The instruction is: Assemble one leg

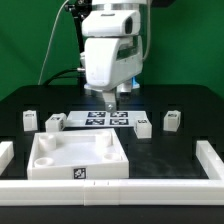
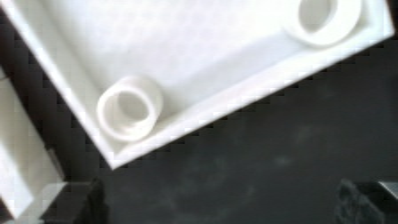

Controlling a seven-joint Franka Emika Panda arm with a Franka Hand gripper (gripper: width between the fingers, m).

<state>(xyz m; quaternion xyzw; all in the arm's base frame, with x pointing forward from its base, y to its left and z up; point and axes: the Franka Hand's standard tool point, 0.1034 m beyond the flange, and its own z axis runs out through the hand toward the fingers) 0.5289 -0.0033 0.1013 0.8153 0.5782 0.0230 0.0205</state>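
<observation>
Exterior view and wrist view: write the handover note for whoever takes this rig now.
Gripper: open and empty; it hangs above the table near the marker board and the panel's rear edge.
Legs, counted from the exterior view's left: first leg, second leg, third leg, fourth leg. All stand loose on the table, two on each side of the marker board.
Panel: the two sockets that show in the wrist view are empty.
Done: no leg fitted.
Left: grasp one leg and seat it in a socket.
</observation>
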